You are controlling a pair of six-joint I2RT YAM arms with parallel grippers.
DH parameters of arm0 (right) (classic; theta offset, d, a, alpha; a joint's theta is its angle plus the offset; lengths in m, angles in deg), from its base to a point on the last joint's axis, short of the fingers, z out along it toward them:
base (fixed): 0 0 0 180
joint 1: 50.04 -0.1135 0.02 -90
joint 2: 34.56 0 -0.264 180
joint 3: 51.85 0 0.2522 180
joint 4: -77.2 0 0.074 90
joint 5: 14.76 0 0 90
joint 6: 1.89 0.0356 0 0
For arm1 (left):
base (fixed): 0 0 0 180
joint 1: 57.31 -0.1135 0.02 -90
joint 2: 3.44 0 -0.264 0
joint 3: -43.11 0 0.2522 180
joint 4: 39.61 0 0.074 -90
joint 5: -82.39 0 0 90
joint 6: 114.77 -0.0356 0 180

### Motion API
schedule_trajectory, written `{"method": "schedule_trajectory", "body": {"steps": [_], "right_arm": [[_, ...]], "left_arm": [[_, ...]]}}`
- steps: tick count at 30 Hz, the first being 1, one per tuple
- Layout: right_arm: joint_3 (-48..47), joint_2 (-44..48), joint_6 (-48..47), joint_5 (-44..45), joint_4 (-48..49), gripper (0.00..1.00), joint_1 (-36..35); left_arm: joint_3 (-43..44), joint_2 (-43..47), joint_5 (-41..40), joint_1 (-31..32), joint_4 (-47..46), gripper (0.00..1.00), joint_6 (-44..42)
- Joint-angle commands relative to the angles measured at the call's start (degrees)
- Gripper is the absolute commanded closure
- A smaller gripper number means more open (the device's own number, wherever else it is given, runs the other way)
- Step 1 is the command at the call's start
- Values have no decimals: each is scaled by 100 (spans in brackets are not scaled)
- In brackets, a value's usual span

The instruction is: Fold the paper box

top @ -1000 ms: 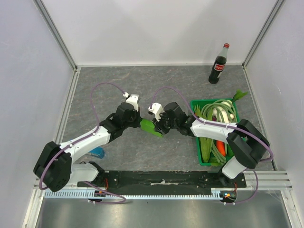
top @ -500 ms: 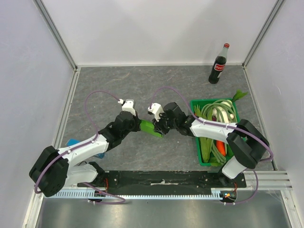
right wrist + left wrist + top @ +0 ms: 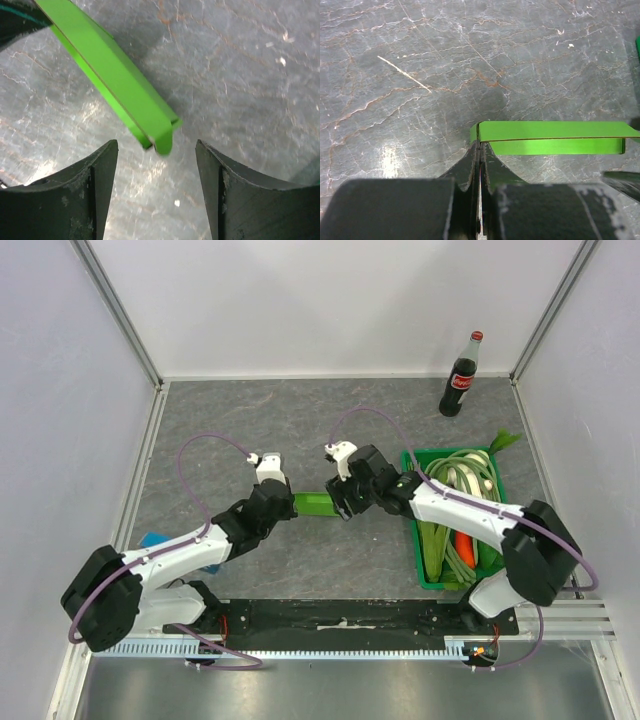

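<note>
The paper box is a partly folded lime-green card piece held between the two arms above the grey table. My left gripper is shut on its left end; in the left wrist view the box stretches to the right from the closed gripper. My right gripper is open at the box's right end. In the right wrist view the folded end of the box hangs just ahead of the gap between the fingers, touching neither.
A dark-green crate of vegetables stands beneath the right arm. A cola bottle stands at the back right. A small blue block lies near the left wall beside the left arm.
My right gripper has let go of the box and drawn back a little to the right. The box now lies level, and my left arm has shifted slightly, still holding it.
</note>
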Motion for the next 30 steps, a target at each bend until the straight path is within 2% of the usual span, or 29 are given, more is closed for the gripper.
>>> {"method": "schedule_trajectory", "body": {"steps": [1, 8, 9, 11, 15, 22, 30], "right_arm": [[-247, 772, 635, 364, -1142, 29, -10], [-510, 1012, 680, 575, -1558, 36, -1], [-649, 863, 662, 549, -1601, 44, -1], [-756, 705, 539, 435, -1611, 50, -36], [-932, 476, 539, 532, -1628, 54, -80], [-1037, 203, 398, 523, -1523, 53, -124], [-1046, -78, 240, 733, -1233, 65, -150]], "left_arm": [[-46, -191, -365, 138, 982, 98, 304], [103, -182, -567, 358, 1158, 98, 383], [138, -199, -594, 367, 1210, 98, 348], [261, -305, -638, 393, 1298, 98, 322], [367, -375, -752, 446, 1413, 98, 313], [385, -463, -778, 490, 1404, 98, 313], [376, -446, -840, 543, 1404, 98, 251]]}}
